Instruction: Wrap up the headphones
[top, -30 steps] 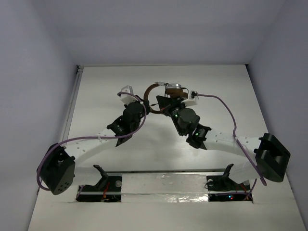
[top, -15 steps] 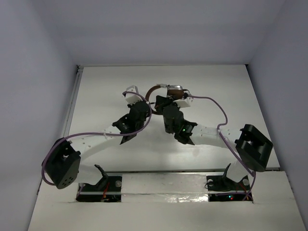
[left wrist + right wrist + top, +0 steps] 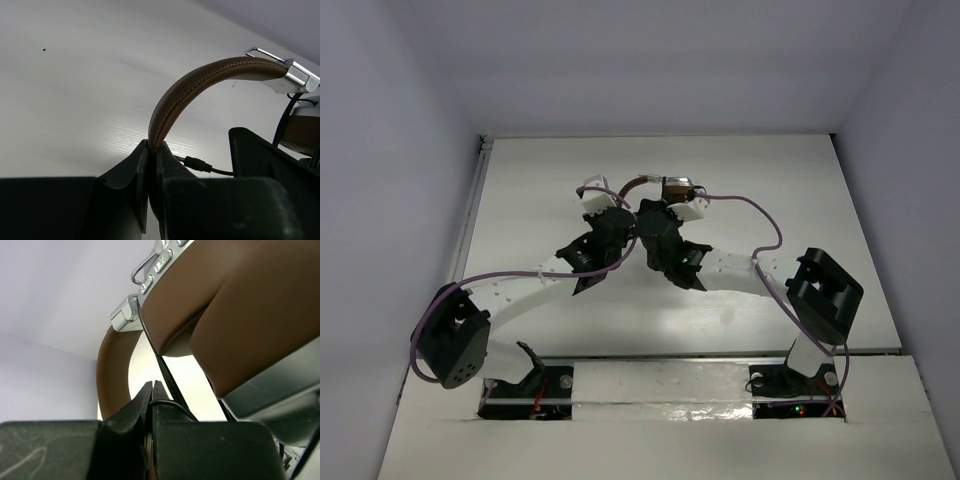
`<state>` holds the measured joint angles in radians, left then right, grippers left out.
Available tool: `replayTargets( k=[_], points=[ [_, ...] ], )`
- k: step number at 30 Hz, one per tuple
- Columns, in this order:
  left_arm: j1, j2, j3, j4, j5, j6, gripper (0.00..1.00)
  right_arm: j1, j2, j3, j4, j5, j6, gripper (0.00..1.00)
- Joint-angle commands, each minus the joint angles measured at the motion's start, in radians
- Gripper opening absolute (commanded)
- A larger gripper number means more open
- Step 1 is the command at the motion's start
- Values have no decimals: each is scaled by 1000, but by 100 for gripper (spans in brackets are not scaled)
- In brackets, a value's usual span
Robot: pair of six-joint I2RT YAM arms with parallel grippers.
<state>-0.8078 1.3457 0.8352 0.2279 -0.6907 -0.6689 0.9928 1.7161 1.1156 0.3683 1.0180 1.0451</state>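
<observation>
The headphones (image 3: 665, 187) are held at the table's far middle, brown headband (image 3: 632, 184) to the left of the silver-and-brown earcups (image 3: 680, 187). My left gripper (image 3: 623, 206) is shut on the headband (image 3: 200, 80), pinching the middle of its curve between the fingertips (image 3: 151, 146). The cord's plug (image 3: 197, 163) lies just right of those jaws. My right gripper (image 3: 648, 207) is close beside the left one, under the earcups. In the right wrist view it (image 3: 152, 389) is shut on the thin dark cord (image 3: 168, 378), with a brown ear pad (image 3: 240, 315) just above.
Purple arm cables (image 3: 760, 215) loop over the table to the right of the headphones and along the left arm (image 3: 510, 285). White walls enclose the table on three sides. The arm bases (image 3: 660, 382) stand at the near edge.
My right arm has swung left, bringing its gripper next to the left gripper. The left gripper has stayed almost in place with the headband. The headphones shifted slightly left.
</observation>
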Motion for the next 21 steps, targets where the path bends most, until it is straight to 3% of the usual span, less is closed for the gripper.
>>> replayTargets(
  k=[1, 7, 10, 13, 21],
  points=[
    [-24, -33, 73, 82, 33, 12, 0, -2, 4, 24, -42, -41, 16, 0],
    [-5, -17, 126, 65, 69, 37, 0, -2, -55, 4, -132, -75, -7, 7],
    [4, -2, 154, 51, 99, 35, 0, -2, -81, -8, -163, -101, -2, 21],
    [13, 3, 165, 44, 117, 28, 0, -2, -119, -5, -196, -119, 3, 30],
    [67, 17, 199, 13, 233, 5, 0, -2, -188, 19, -253, -148, -5, 41]
  ],
)
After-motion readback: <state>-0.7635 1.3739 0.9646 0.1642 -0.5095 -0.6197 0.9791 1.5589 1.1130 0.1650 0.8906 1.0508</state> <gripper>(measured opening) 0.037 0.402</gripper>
